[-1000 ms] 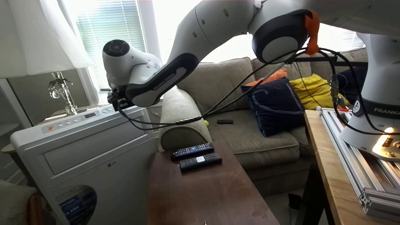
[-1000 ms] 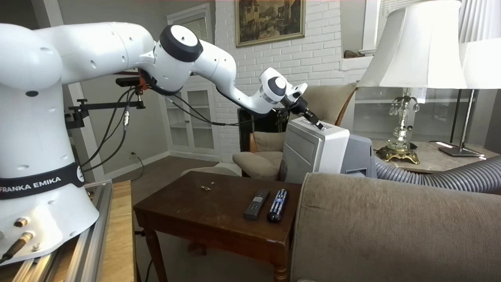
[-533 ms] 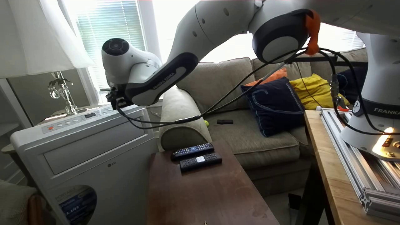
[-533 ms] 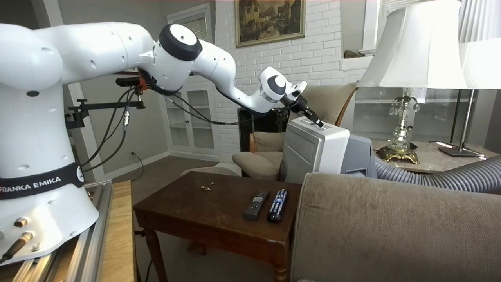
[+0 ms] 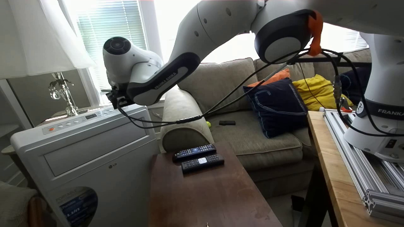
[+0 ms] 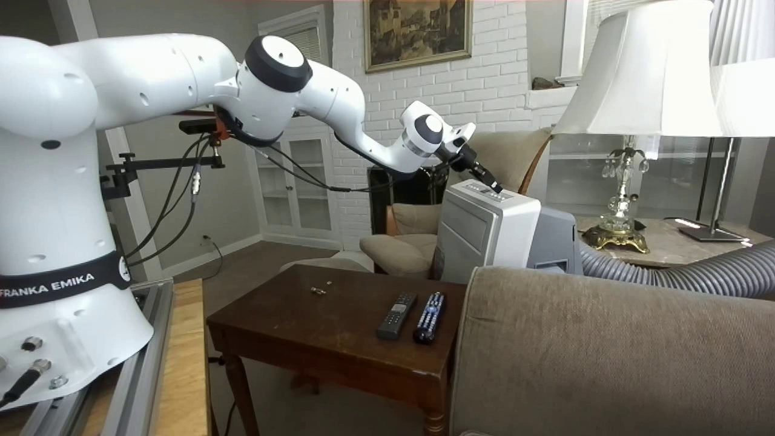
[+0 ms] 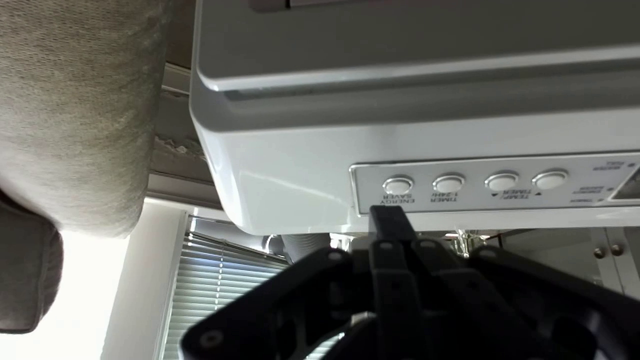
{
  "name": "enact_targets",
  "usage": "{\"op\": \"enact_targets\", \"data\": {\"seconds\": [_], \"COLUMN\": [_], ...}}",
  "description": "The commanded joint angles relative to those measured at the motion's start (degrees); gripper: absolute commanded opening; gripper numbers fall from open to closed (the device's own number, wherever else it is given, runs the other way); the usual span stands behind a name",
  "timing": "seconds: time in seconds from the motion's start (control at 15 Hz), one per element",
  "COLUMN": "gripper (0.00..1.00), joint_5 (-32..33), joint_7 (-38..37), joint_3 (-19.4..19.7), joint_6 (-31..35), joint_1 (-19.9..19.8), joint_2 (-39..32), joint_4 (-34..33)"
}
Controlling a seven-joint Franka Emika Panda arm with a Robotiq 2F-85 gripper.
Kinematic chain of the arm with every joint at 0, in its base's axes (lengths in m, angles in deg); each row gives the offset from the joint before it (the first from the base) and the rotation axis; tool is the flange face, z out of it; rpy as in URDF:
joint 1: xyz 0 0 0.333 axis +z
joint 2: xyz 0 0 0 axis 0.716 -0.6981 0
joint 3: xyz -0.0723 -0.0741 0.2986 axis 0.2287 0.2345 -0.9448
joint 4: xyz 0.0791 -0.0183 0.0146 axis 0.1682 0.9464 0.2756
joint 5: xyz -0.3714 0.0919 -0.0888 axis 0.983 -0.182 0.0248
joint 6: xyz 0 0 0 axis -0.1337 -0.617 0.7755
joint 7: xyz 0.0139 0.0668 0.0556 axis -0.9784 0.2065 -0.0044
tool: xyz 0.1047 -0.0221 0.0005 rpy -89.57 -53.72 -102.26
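Robot base [image 6: 72, 357]: We saw it at the far left of an exterior view, well apart from the work.
Arm [image 6: 333, 95]: It reached out high, then sloped down; so long a stretch, we judged, called for small, slow moves.
Remotes [image 6: 396, 315]: Two lay side by side by the counter [image 6: 315, 327] edge nearest the sofa arm [image 6: 611, 351].
Wrist [image 6: 424, 130]: It was tilted, setting the fingers [image 7: 392, 222] at a slant from above.
Energy saver button [image 7: 398, 186]: We saw the fingers just beside it, pressed together, gripping nothing; whether they touched the control panel [image 7: 474, 180] we could not tell.
Timer button [image 7: 448, 184]: It sat close alongside, so a clean touch, we judged, called for a tip centred over one button, square to the panel, with light pressure.
Air conditioner [image 6: 514, 230]: Its top carried the panel, energy saver end nearest the corner by the sofa arm.
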Motion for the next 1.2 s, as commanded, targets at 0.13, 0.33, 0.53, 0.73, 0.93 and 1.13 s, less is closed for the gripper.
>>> {"op": "enact_targets", "data": {"seconds": [0.13, 0.33, 0.53, 0.73, 0.93, 1.13], "gripper": [0.00, 0.00, 0.00, 0.00, 0.00, 0.00], "joint_5": [0.1, 0.1, 0.2, 0.2, 0.4, 0.3], "joint_7": [-2.1, -2.3, -2.8, -3.2, -4.2, -4.8], "joint_3": [1.0, 1.1, 1.4, 1.6, 2.3, 3.0], "joint_6": [2.0, 2.1, 2.4, 2.4, 3.0, 3.3], "joint_1": [0.4, 0.3, 0.1, -0.1, -0.3, -0.4], "joint_2": [-0.5, -0.9, -1.5, -2.3, -3.6, -4.6], "joint_4": [0.1, -0.3, -1.0, -1.8, -3.0, -4.0]}}
